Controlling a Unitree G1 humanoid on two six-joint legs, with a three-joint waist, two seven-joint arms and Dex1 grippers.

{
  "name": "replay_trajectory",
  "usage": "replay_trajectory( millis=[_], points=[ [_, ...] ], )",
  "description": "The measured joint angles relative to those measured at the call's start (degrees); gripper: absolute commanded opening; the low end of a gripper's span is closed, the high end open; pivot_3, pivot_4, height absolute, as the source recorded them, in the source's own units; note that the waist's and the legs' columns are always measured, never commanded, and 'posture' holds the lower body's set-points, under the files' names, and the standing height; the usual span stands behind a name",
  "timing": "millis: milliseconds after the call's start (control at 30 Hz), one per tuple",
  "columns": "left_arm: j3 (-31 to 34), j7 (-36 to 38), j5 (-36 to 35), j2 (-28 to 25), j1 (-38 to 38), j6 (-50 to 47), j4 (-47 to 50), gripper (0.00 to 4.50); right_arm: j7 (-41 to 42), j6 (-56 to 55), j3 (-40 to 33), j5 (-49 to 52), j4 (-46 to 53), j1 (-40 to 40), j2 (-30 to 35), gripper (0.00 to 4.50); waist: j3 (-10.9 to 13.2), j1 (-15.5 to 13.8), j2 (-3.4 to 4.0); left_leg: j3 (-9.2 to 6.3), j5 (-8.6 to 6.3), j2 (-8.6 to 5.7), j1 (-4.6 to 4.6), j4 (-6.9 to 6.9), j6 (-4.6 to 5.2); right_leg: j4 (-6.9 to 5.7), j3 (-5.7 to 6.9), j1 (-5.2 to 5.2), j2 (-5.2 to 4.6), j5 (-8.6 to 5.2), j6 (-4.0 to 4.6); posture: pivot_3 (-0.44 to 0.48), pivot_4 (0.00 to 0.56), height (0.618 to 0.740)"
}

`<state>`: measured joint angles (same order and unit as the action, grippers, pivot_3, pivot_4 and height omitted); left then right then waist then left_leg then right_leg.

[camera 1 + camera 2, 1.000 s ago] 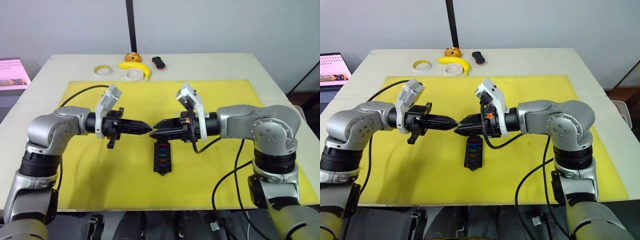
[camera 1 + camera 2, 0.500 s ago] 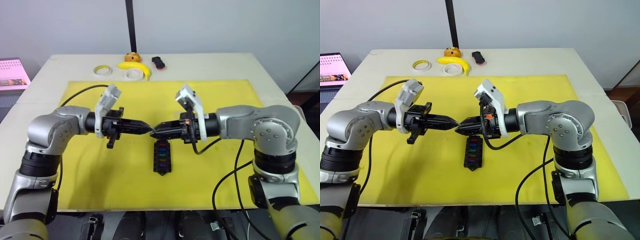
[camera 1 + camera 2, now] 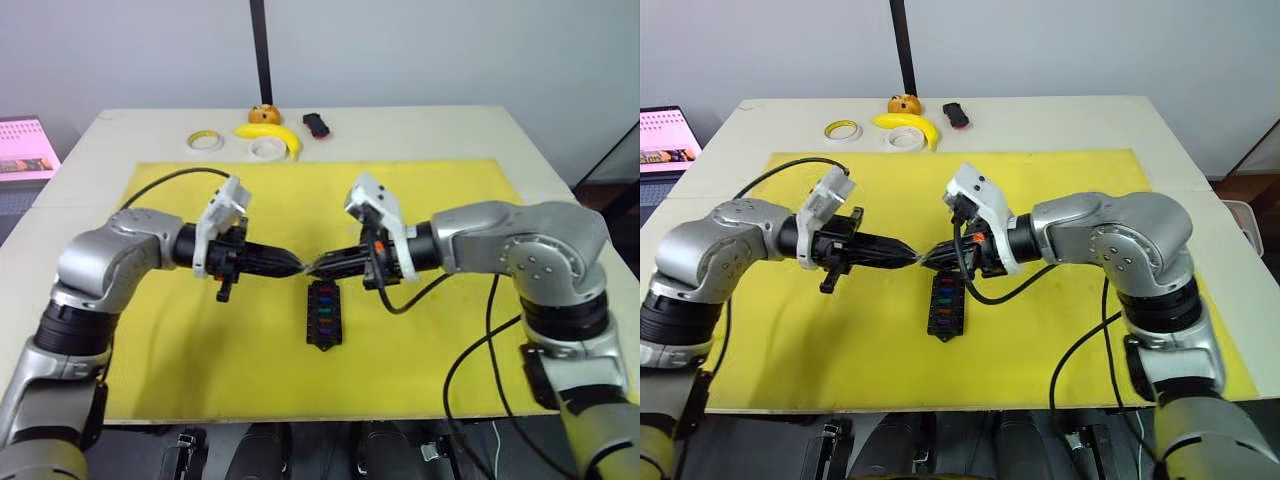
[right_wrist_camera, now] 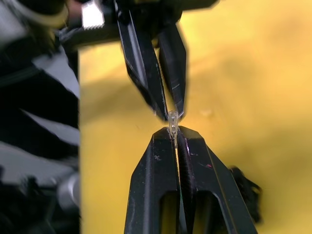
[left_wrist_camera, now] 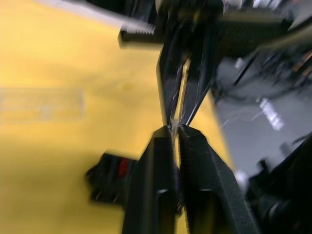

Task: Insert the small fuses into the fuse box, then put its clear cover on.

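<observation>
Mat: a yellow mat (image 3: 430, 340) is spread beneath both claws.
Tape rolls: two white tape rolls (image 3: 206, 141) are laid well beyond the claws.
Banana: a banana (image 3: 272, 133) is placed beside them.
Laptop: a laptop (image 3: 668, 128) is seen far off the left claw's side.

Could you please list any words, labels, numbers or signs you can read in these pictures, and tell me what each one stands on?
None can be read.
Laptop screen at the table's far left: pink page with print too small to read.
Fuse box and its coloured small fuses: any markings too small to tell.
Tape rolls show no legible print.
</observation>
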<state>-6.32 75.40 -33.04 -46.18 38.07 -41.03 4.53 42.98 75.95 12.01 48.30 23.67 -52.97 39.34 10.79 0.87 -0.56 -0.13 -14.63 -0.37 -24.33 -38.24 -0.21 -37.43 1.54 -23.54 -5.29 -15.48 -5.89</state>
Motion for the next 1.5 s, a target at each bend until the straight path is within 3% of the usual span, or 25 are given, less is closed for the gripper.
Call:
replay_trajectory(
  millis=[167,200,500,1500],
  points=[
    [-2.6,0.0,7.7,-0.6,-2.0,10.0,-1.3,4.36,7.8,-9.9,10.2,-9.1,-0.6,-2.1,4.9,0.00,0.0,0.0,0.00,0.03,0.00,0.00,-0.01,0.00,0.00,0.09,-0.01,0.02,0.00,0.00,0.00,0.000,0.150,0.740],
    [-3.6,0.0,9.1,-0.5,-2.8,11.8,-1.3,4.45,8.9,-11.4,12.2,-10.8,-1.5,-2.4,4.9,0.00,0.0,0.1,0.00,0.03,0.00,0.01,-0.01,0.00,0.00,0.08,-0.02,0.01,0.00,0.00,0.00,0.000,0.150,0.740],
    [-5.4,-2.0,13.8,1.9,-7.4,18.4,1.5,4.45,16.0,-18.7,20.9,-22.4,-7.2,-5.3,4.5,0.00,0.0,-0.1,-0.01,0.01,0.00,0.01,-0.05,0.00,0.00,0.07,-0.01,-0.01,-0.01,0.00,0.00,0.000,0.150,0.740],
    [-6.0,-3.4,14.3,2.9,-10.3,18.8,4.7,4.45,23.3,-20.1,27.1,-36.3,-12.9,-10.1,-0.4,0.00,0.0,-0.1,-0.01,0.01,0.00,0.00,-0.04,-0.01,0.00,0.02,0.00,-0.03,-0.01,0.00,0.00,0.000,0.150,0.740]
  ],
)
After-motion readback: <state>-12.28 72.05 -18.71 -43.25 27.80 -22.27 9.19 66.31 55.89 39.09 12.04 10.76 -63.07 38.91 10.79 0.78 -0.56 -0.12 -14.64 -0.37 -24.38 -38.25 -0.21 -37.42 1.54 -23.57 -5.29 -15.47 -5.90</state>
